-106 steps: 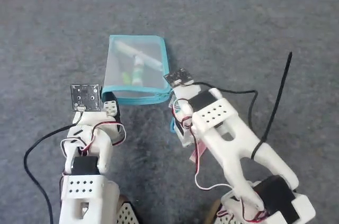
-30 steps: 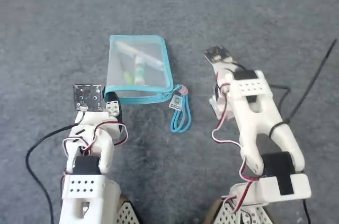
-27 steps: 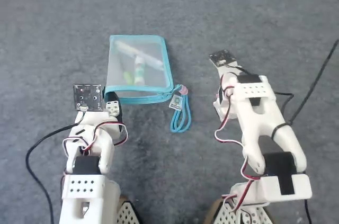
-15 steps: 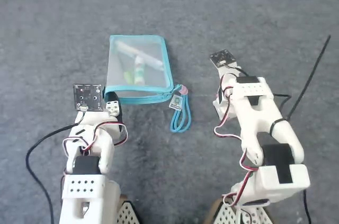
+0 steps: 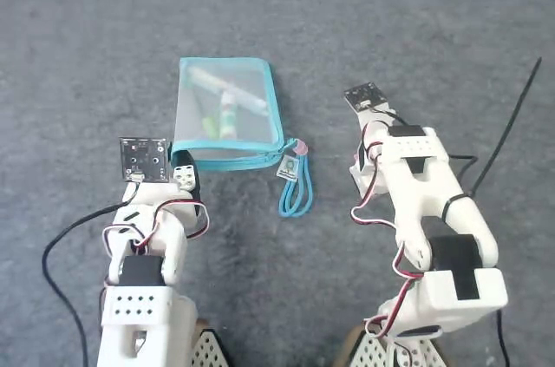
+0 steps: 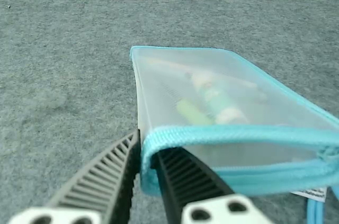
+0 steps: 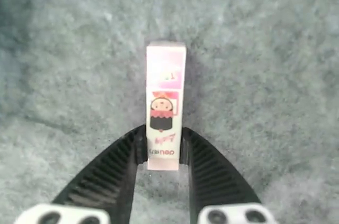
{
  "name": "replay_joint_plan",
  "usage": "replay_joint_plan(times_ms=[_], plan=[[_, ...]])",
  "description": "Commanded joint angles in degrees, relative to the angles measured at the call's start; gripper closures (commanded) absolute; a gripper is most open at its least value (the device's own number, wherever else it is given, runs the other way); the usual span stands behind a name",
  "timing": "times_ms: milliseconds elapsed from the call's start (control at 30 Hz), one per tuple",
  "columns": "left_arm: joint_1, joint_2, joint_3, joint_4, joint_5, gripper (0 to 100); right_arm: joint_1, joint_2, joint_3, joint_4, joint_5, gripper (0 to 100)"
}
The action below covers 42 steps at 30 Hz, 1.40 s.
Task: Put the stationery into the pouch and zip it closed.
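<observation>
**Both grippers closed on task items.**
Left gripper (image 6: 147, 167) pinches the lower-left corner of the teal mesh pouch (image 5: 274, 105), which lies upper left of centre in the high view with stationery (image 5: 227, 114) inside. At centre right, the right gripper (image 7: 162, 147) clamps a pink eraser (image 7: 166, 102).

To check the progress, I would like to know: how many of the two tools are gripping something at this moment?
2. The left tool pinches a corner of the translucent teal-edged pouch; the right tool clamps the pink rectangular eraser.
</observation>
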Motion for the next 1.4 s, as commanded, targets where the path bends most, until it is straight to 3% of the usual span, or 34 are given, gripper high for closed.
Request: replay_joint_plan(times_ms=[0, 200, 533, 733, 933, 1167, 1367], plan=[[0.09, -0.62, -3.12, -0.79, 0.97, 99, 0.48, -0.48, -0.44, 3.12, 0.7, 94.7], [0.09, -0.7, -3.12, -0.79, 0.97, 99, 0.48, -0.48, -0.35, 5.58, 0.26, 81.7], [0.0, -0.79, -3.12, -0.79, 0.97, 99, 0.57, 3.91, -1.49, 6.81, 0.44, 84.6], [0.0, -0.79, -3.12, -0.79, 0.97, 99, 4.44, 3.65, -1.93, 8.04, 0.35, 99.1], [0.44, -0.44, -3.03, -0.79, 0.97, 99, 6.37, -3.74, -1.76, 13.23, 1.93, 99.2], [6.24, -0.44, -1.8, -0.88, 0.97, 99, -0.84, -26.51, -1.67, 26.68, 6.42, 99.2], [6.95, -0.44, -1.8, -0.88, 0.97, 99, -15.96, -40.13, -2.2, 33.8, 6.33, 99.2]])
